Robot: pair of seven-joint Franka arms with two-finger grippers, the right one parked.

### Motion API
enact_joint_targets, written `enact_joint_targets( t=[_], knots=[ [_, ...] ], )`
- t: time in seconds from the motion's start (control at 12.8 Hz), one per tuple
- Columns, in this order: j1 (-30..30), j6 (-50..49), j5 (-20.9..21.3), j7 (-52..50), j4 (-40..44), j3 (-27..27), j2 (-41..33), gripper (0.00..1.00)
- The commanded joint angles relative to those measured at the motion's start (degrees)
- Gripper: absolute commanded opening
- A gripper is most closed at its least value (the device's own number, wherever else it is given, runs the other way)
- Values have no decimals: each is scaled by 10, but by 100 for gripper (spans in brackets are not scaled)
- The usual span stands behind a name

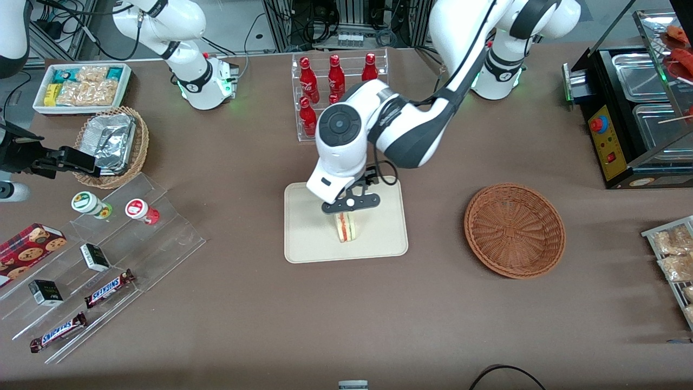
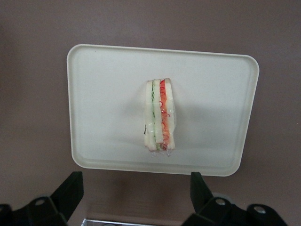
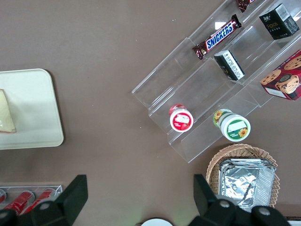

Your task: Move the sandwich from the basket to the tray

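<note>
**Sandwich down on the tray, gripper let go above it**

- The sandwich (image 2: 160, 115) stands on its edge near the middle of the tray (image 1: 303, 249), with bare cream surface around it on every side. Placed that centrally, it looks safe from tipping over the low rim.
- The gripper (image 1: 350, 208) hangs directly over the sandwich. In the wrist view its fingers (image 2: 70, 188) are spread wide and hold nothing. The sandwich sits well clear between and below them. My guess is the release is done.
- The basket (image 1: 514, 230) lies toward the working arm's end of the table, well apart from the tray, and nothing shows inside it.
- Sandwich appearance: a narrow wedge, pale bread outside, with a green streak, a white layer and an orange-red band running lengthwise. A clear wrap glints along its lower edge. It stands upright and does not lean.
</note>
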Motion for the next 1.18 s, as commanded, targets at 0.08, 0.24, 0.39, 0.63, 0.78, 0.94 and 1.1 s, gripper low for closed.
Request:
enact_joint_targets(
  t=[0.08, 0.24, 0.39, 0.63, 0.78, 0.94, 1.1],
  knots=[
    [55, -38, -5, 105, -27, -2, -44, 100],
    [85, -48, 1, 137, -75, -2, -83, 100],
    [127, -39, 4, 183, -129, -2, -128, 100],
    [188, -35, 4, 301, -194, -1, -190, 100],
    [231, -34, 5, 376, -231, -1, -222, 100],
    [278, -32, 5, 429, -268, -2, -257, 100],
    [316, -32, 4, 475, -293, -2, -281, 100]
  ],
)
